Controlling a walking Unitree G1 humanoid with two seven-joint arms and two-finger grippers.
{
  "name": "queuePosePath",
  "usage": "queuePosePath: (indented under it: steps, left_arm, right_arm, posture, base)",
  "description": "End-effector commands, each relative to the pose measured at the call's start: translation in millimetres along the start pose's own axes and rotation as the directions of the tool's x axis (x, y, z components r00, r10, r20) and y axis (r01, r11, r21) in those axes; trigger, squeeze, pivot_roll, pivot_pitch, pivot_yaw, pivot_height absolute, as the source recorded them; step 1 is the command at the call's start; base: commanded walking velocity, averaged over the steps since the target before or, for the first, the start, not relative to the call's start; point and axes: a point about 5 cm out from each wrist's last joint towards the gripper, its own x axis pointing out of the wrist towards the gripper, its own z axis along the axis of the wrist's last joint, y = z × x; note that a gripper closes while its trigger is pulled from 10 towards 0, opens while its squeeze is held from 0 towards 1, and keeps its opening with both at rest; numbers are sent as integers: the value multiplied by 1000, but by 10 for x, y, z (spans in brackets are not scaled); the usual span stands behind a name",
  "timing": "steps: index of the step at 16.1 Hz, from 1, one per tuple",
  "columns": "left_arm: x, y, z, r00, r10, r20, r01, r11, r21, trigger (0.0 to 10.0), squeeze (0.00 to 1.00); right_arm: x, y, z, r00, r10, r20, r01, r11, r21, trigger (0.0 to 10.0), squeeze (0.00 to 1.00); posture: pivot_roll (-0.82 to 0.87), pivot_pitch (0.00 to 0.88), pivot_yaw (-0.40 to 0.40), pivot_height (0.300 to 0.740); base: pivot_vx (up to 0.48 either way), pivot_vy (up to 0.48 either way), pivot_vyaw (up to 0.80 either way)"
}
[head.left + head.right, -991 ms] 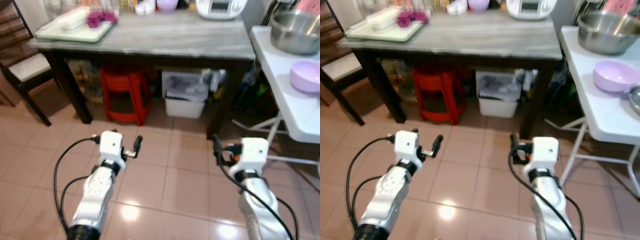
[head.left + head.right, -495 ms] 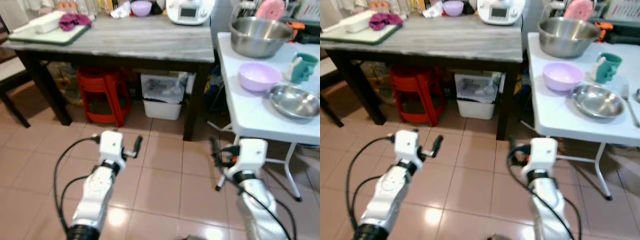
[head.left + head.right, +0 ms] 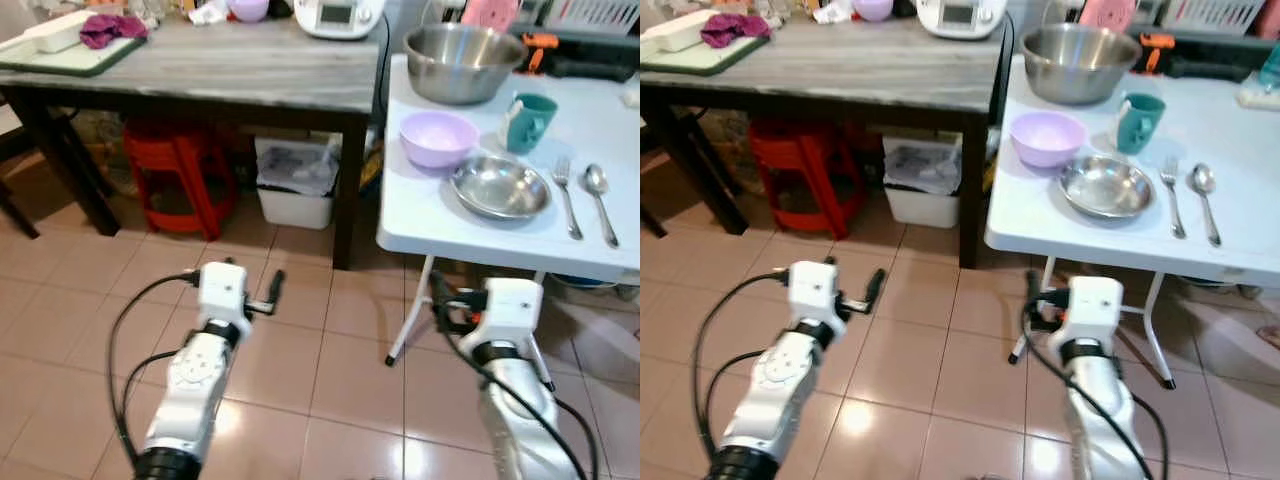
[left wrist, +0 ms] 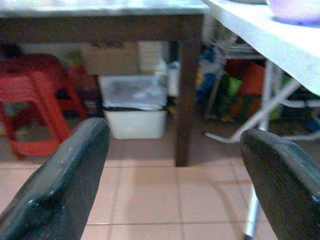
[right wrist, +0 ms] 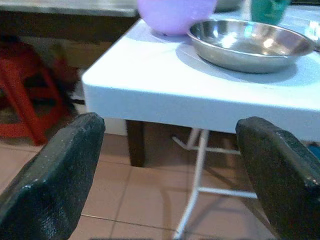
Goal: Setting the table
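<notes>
A white folding table (image 3: 470, 232) stands ahead on the right. On it are a large steel bowl (image 3: 461, 63), a purple bowl (image 3: 437, 138), a shallow steel dish (image 3: 499, 187), a teal mug (image 3: 528, 121), a fork (image 3: 567, 199) and a spoon (image 3: 600, 201). Both arms are held out at about table height over the tiled floor. My left gripper (image 3: 272, 293) is open and empty, short of the tables. My right gripper (image 3: 440, 301) is open and empty, short of the white table's near edge. In the right wrist view the steel dish (image 5: 250, 44) and purple bowl (image 5: 175, 15) sit just above its fingers (image 5: 50, 180).
A grey-topped dark table (image 3: 230, 68) stands to the left of the white one, carrying a tray (image 3: 60, 55) with a purple cloth and a white cooker (image 3: 335, 15). Under it are a red stool (image 3: 175, 175) and a white bin (image 3: 295, 185). White table legs (image 3: 410, 315) stand near my right gripper.
The whole view has swung to the right, so the camera turned. The white table with its dishes now fills the right side. Both grippers keep their pose.
</notes>
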Motion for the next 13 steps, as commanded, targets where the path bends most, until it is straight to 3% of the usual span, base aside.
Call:
queuePosePath:
  steps: [1, 4, 10, 13]
  left_arm:
    - [6, 8, 0, 1000, 7, -5, -7, 1000, -18, 10000, 0]
    - [0, 4, 17, 1000, -18, 9, 19, 997, -76, 10000, 0]
    - [-4, -67, 10, 999, -48, 17, 49, 993, -104, 10000, 0]
    - [8, -85, 11, 998, -54, 20, 56, 992, -110, 10000, 0]
  right_arm:
    - [7, -35, -20, 1000, -20, -18, 20, 1000, -14, 10000, 0]
    - [9, -69, -27, 999, -35, -23, 35, 999, -23, 10000, 0]
    - [2, -101, -6, 999, -50, -11, 49, 997, -63, 10000, 0]
    - [7, -81, -6, 999, -46, 2, 46, 998, -34, 10000, 0]
  posture:
    - [-80, 104, 48, 740]
    - [-79, 108, 45, 740]
    - [-93, 110, 36, 740]
    - [-100, 109, 35, 740]
  base:
    - [0, 0, 0]
    - [0, 0, 0]
    - [0, 0, 0]
    - [0, 0, 0]
